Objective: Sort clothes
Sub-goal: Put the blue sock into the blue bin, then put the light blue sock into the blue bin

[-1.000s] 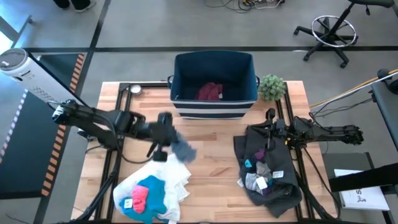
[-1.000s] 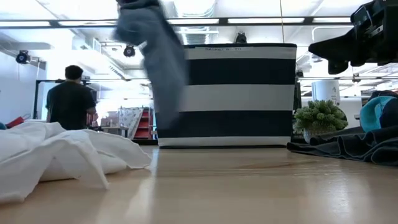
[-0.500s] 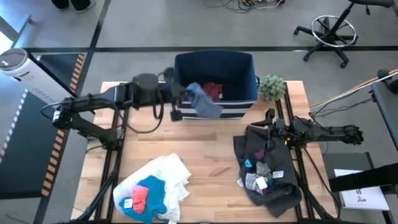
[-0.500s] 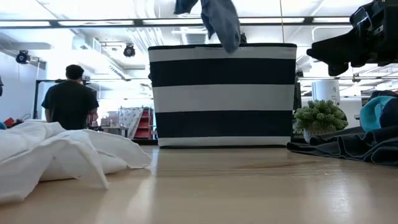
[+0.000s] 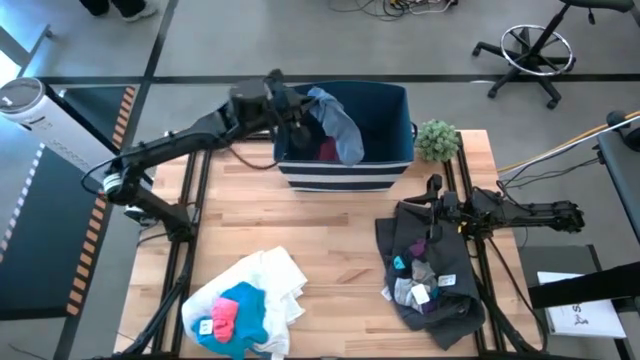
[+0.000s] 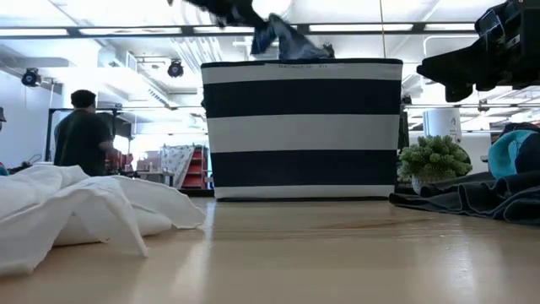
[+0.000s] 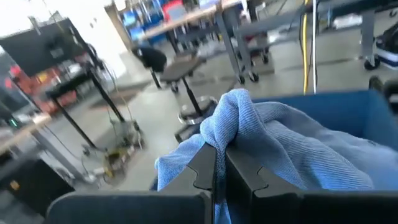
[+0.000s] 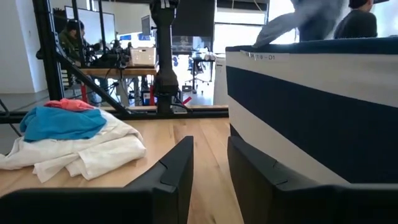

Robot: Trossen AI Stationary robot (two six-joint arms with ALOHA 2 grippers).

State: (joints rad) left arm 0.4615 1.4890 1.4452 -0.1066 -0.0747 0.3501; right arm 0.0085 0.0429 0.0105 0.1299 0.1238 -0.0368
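Blue-grey garment [image 5: 335, 118] now over the bin [image 5: 396, 160], clamped in left gripper [image 5: 298, 108]; right gripper [image 8: 209, 163] parted, empty.

Overhead camera looks down at a slant; the table-level one faces across, both catching the navy white-striped fabric bin [image 5: 345, 135] [image 6: 301, 127].

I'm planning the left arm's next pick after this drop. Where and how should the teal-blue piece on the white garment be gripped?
Judging by its pose, grip the teal-blue piece at its uncovered side, coming straight down from above. It lies bunched in a hump on the white garment, under a red piece, so a top pinch clear of the red should catch it alone. The left gripper now holds a blue-grey cloth over the bin.
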